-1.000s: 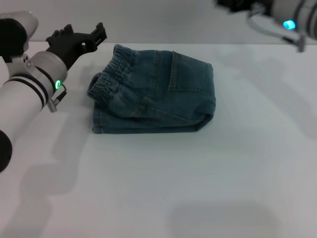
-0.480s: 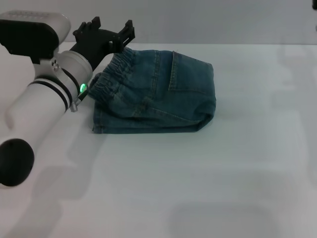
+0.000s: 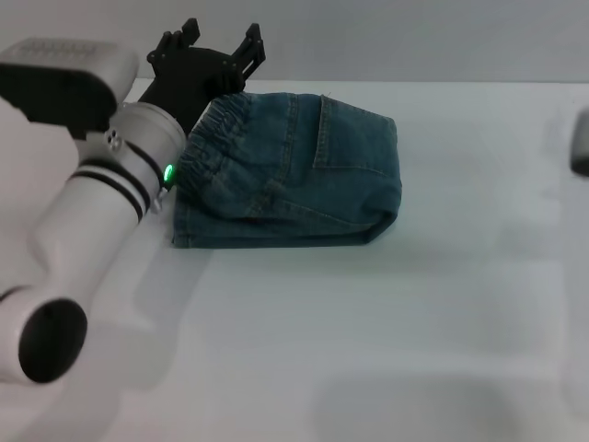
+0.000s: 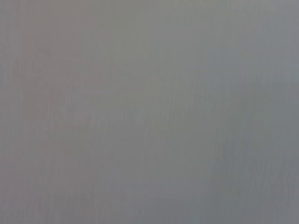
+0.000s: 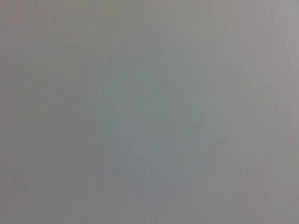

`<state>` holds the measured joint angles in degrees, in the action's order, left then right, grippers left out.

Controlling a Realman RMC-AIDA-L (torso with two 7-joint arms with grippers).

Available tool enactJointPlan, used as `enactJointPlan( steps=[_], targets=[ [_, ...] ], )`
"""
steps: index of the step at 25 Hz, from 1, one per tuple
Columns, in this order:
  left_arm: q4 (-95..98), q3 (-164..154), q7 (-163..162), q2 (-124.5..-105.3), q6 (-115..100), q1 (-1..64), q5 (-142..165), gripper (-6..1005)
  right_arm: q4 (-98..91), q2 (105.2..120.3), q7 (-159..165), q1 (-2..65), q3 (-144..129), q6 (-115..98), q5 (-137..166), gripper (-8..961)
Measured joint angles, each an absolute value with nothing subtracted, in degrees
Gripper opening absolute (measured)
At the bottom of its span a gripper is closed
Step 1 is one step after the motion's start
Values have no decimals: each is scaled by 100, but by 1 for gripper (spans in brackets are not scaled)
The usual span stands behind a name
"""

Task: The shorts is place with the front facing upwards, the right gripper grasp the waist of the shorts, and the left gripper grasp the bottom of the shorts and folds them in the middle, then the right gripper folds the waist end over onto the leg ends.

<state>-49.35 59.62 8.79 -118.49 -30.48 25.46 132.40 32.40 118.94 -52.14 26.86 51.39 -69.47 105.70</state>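
The shorts [image 3: 290, 170] lie in a neat folded bundle on the white table [image 3: 386, 331], closer to the far edge and a bit toward the left side. The puckered waistband [image 3: 207, 138] sits on top at the left end of the bundle. The rounded fold is at the right end. It looks like both folds are already made.

The left gripper [image 3: 213, 57] is right at the far left corner of the bundle, just beside the waistband. Its black prongs are spread apart and hold nothing. Whether it touches the cloth is hard to say.

The right gripper cannot be seen. Only a small grey blur shows at the right edge of the table.

Both wrist views show only plain grey, so they do not help.

The job now is probably to take hold of the waistband with the left gripper. To do it well, the left arm should go slowly and come down onto the waistband, so the prongs do not pull the fold open.
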Motion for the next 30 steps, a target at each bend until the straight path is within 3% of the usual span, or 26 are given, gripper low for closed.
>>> enactJointPlan(
  steps=[6, 15, 19, 25, 30],
  targets=[
    [-4250, 5413, 282, -11839, -3822, 2768, 13253, 827, 2488, 11923, -1682, 2356, 4978, -7126, 12390, 586],
    [-3230, 4462, -61, -11899, -3830, 3449, 13266, 827, 2486, 11895, -527, 2038, 4596, -6761, 12559, 455],
    [-2460, 4276, -878, -11916, -3252, 3946, 13229, 827, 2592, 11879, -309, 1935, 4362, -6695, 12597, 265],
    [-1974, 4580, -1308, -11880, -3029, 3951, 13216, 827, 2698, 11866, -235, 1849, 4233, -6686, 12633, 27],
    [-1994, 4718, -1308, -11875, -3134, 3771, 13228, 827, 2705, 11870, -211, 1862, 4229, -6534, 12651, 3]
  ],
)
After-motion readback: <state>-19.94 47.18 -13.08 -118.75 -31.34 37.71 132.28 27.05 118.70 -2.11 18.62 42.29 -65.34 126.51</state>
